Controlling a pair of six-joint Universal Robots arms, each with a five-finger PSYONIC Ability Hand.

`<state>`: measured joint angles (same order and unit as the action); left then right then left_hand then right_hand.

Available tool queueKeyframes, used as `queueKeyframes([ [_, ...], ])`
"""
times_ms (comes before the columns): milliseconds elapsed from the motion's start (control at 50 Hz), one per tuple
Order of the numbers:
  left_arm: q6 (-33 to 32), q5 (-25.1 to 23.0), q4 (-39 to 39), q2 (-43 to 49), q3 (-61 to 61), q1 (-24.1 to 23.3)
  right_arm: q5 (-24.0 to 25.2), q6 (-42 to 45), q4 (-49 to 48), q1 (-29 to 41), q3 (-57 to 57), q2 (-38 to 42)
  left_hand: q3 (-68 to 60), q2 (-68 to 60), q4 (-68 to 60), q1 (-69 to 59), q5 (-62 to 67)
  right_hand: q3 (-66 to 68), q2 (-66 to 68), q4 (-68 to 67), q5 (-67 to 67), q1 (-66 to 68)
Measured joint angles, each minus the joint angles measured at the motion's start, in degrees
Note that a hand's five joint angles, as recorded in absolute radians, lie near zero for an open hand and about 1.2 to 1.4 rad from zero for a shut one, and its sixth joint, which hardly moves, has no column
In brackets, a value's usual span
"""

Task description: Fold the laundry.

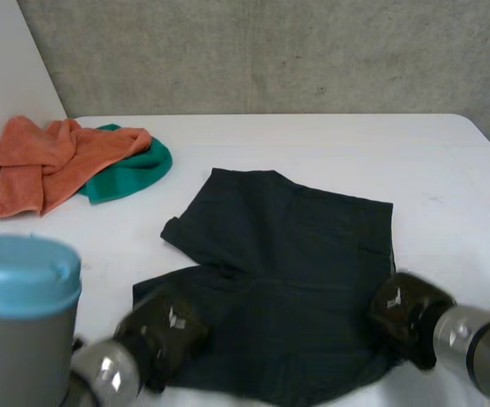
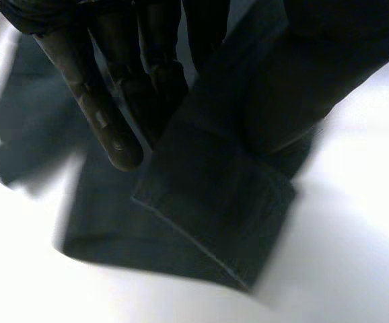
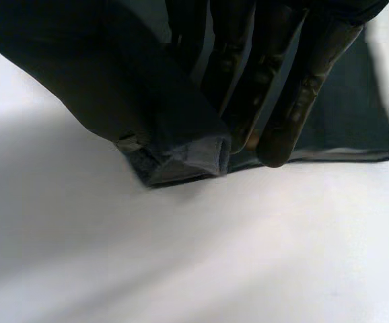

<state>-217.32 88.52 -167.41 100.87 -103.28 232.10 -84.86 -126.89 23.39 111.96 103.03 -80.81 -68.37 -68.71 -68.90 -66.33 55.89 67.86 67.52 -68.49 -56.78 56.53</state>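
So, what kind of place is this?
Probably a robot lab, not a home: bare concrete wall, plain white table, and the robot's left hand and right hand pinching dark shorts.

Rumpled dark shorts (image 1: 287, 271) lie spread on the table (image 1: 330, 144), near edge; orange towel (image 1: 37, 161) overlaps green cloth (image 1: 139, 174) far left.

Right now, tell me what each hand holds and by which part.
Both hold the dark garment. The left hand pinches the corner nearest the robot on its left; the right hand pinches the near corner on its right.
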Motion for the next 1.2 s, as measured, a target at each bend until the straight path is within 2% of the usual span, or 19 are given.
queueKeyframes([
  [160,-3.94,0.20,-19.32,16.03,18.44,5.07,-0.38,-7.97,-11.09,-2.00,-13.46,9.19,0.00,-0.02,-0.02,0.00,0.00,0.00,0.03,0.00,0.00,0.00],
  [240,-4.12,0.13,-27.44,24.21,27.93,6.14,-2.84,-10.22,-13.74,-1.62,-20.44,15.34,-0.01,-0.03,-0.02,0.00,0.00,0.00,0.04,0.00,0.00,0.00],
  [300,-4.10,-0.09,-34.31,32.69,37.61,6.48,-7.08,-10.92,-16.05,-1.11,-27.73,21.81,-0.01,-0.03,-0.02,0.00,0.00,0.00,0.05,0.00,0.00,0.00],
  [380,-4.05,-0.47,-39.10,40.79,47.33,6.43,-12.32,-10.68,-19.35,-0.73,-36.19,29.48,-0.01,-0.03,-0.03,0.00,0.00,0.00,0.05,0.00,0.00,0.00],
  [520,-3.93,-1.97,-41.36,53.90,64.27,6.28,-16.95,-9.05,-23.42,-0.39,-48.99,41.13,-0.01,-0.04,-0.03,0.00,0.00,0.00,0.16,0.00,0.00,0.00],
  [540,-3.91,-2.21,-41.37,55.34,66.07,6.27,-17.22,-8.66,-24.02,-0.31,-50.80,42.80,0.87,0.86,0.94,0.42,-0.30,-5.58,-5.35,5.57,5.46,-6.40],
  [560,-3.90,-2.40,-41.37,56.40,67.31,6.26,-17.36,-8.41,-24.46,-0.25,-51.94,43.87,2.82,2.99,2.98,0.52,-0.38,-5.58,-5.35,5.57,5.46,-6.40],
  [580,-3.88,-2.54,-41.37,56.93,67.89,6.26,-17.42,-8.28,-24.80,-0.20,-52.54,44.42,2.82,2.99,2.98,0.52,-0.38,-13.79,-14.85,13.68,13.15,-14.50],
  [600,-3.81,-3.06,-41.44,58.45,69.43,6.23,-17.65,-7.91,-26.17,-0.04,-54.32,46.03,6.56,7.81,7.03,4.01,-3.19,-31.32,-31.67,31.10,29.98,-31.62],
  [640,-3.65,-3.57,-41.62,59.44,70.26,6.15,-17.74,-7.78,-26.90,0.03,-54.98,46.61,29.82,30.46,30.79,30.94,-26.56,-41.57,-43.17,41.22,40.15,-39.31],
  [660,-3.56,-3.70,-41.68,59.63,70.36,6.12,-17.92,-7.68,-28.08,0.11,-55.74,47.24,29.82,30.46,30.79,30.94,-26.56,-50.15,-50.42,50.21,48.42,-43.55],
  [680,-3.15,-4.07,-41.91,59.88,70.25,5.97,-18.24,-7.81,-30.13,0.16,-56.23,47.48,49.14,49.97,50.47,51.90,-46.32,-54.70,-54.32,54.55,52.39,-44.87],
  [700,-2.91,-4.19,-42.01,59.84,70.05,5.90,-18.36,-7.91,-30.78,0.15,-56.25,47.37,52.23,52.98,52.98,53.93,-48.90,-54.88,-54.49,54.64,52.51,-44.87],
  [760,-2.25,-4.37,-42.20,59.34,69.18,5.73,-18.65,-8.36,-32.22,0.08,-55.90,46.60,52.23,52.98,52.98,53.93,-48.90,-55.35,-54.64,54.86,52.96,-44.87],
  [820,1.19,-4.15,-42.62,53.25,62.20,5.21,-18.86,-11.65,-34.54,-0.25,-50.71,39.31,56.10,56.95,57.14,55.57,-53.23,-55.35,-54.64,54.86,53.09,-44.87],
  [900,5.49,-3.33,-42.69,43.80,51.25,4.98,-16.32,-16.16,-31.74,-0.36,-40.51,27.97,56.10,57.05,57.14,55.56,-53.23,-55.35,-54.64,54.86,53.09,-44.87],
  [980,9.32,-2.71,-42.62,35.58,41.02,4.90,-12.28,-19.41,-25.74,-0.38,-31.35,21.04,56.10,57.05,57.14,55.56,-53.23,-55.35,-54.64,54.86,53.10,-44.87],
  [1100,14.95,-2.42,-42.19,26.44,27.68,4.82,-7.80,-26.39,-18.99,-0.67,-20.85,17.42,56.10,57.05,57.14,55.56,-53.23,-55.35,-54.64,54.86,53.10,-44.87],
  [1200,17.59,-2.42,-41.96,22.65,21.67,4.86,-5.31,-31.50,-20.01,-1.32,-15.29,17.09,56.10,57.05,57.15,55.57,-53.23,-55.15,-54.49,54.70,52.93,-44.67],
])
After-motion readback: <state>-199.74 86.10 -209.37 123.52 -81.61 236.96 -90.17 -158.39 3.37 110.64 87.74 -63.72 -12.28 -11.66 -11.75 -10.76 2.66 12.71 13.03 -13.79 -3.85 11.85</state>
